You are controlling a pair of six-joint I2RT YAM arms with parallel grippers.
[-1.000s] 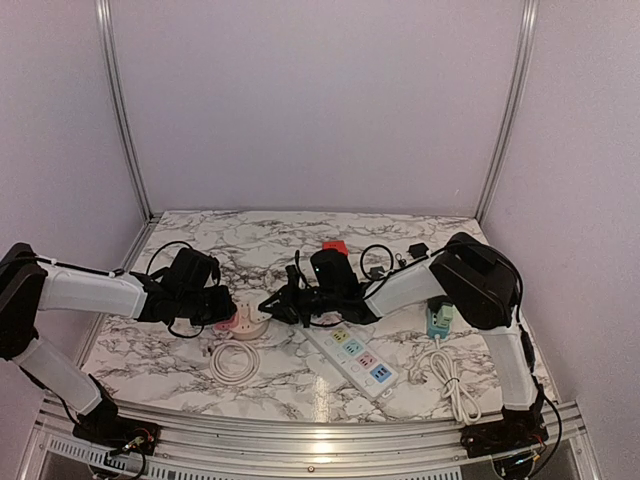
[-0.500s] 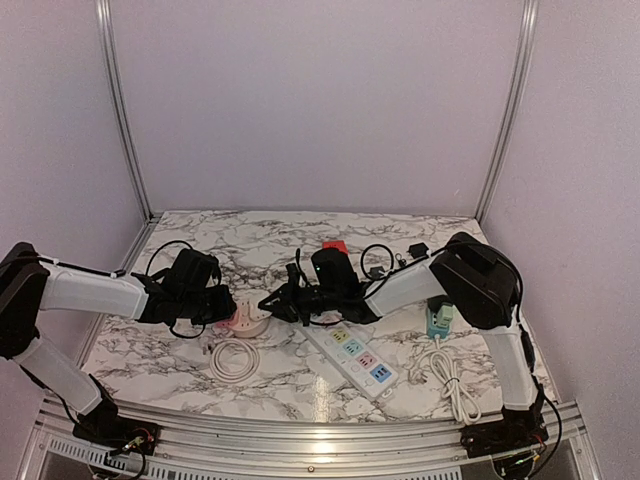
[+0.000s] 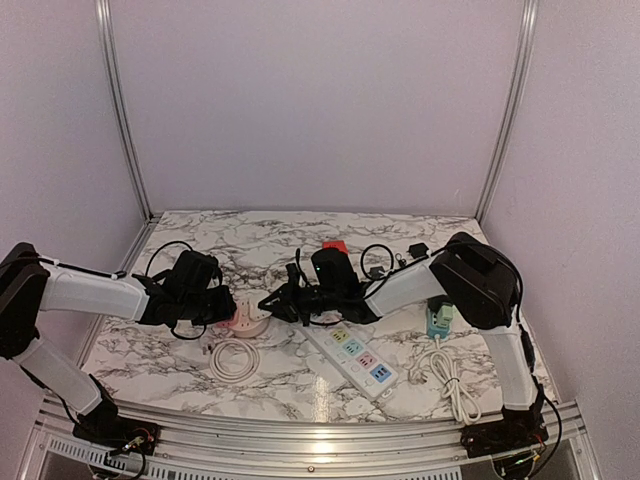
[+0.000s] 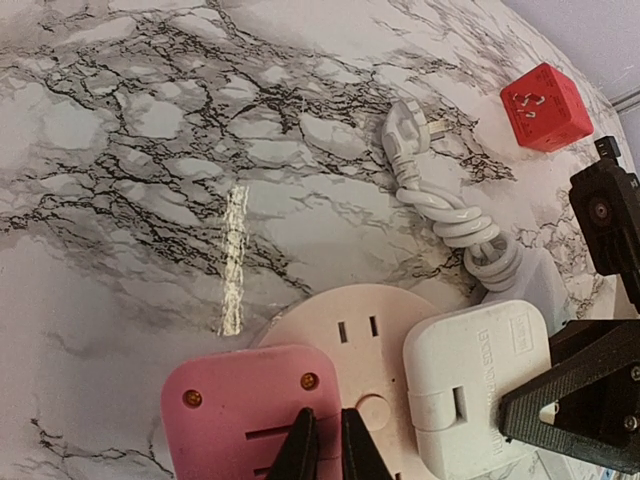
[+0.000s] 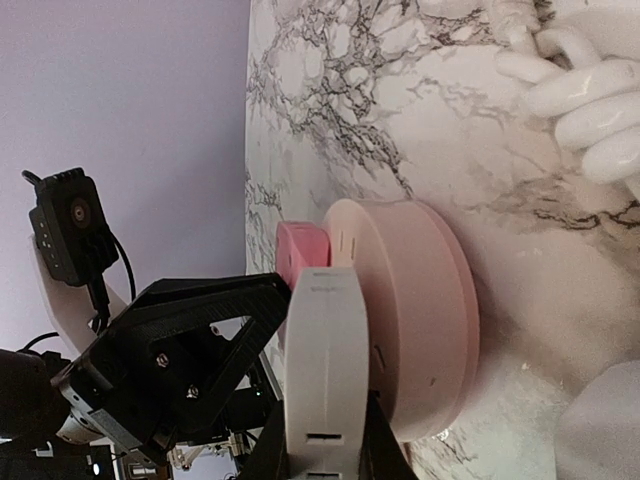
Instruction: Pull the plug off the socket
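Left of the table's middle, the round socket (image 4: pixel 350 330) lies flat on the marble (image 4: pixel 150 150), with a white plug (image 4: pixel 480 385) seated on its right half and a pink plug (image 4: pixel 250 410) on its left. The white plug lies face-down, its long side parallel to the socket's top. The right gripper (image 5: pixel 325 460) is clamped on its two broad sides. The left gripper (image 4: pixel 326 445) has its fingers almost together, tips at the pink plug's right edge.

Toward the far edge the marble is bare up to a white cord (image 4: pixel 440 190) and a red cube (image 4: pixel 548 92). A power strip (image 3: pixel 358 355) lies close on the right, and a coiled cable (image 3: pixel 233 358) toward the near edge.

Only the right wrist view shows the white plug edge-on against the socket's face; the top view shows it from above, between the grippers.
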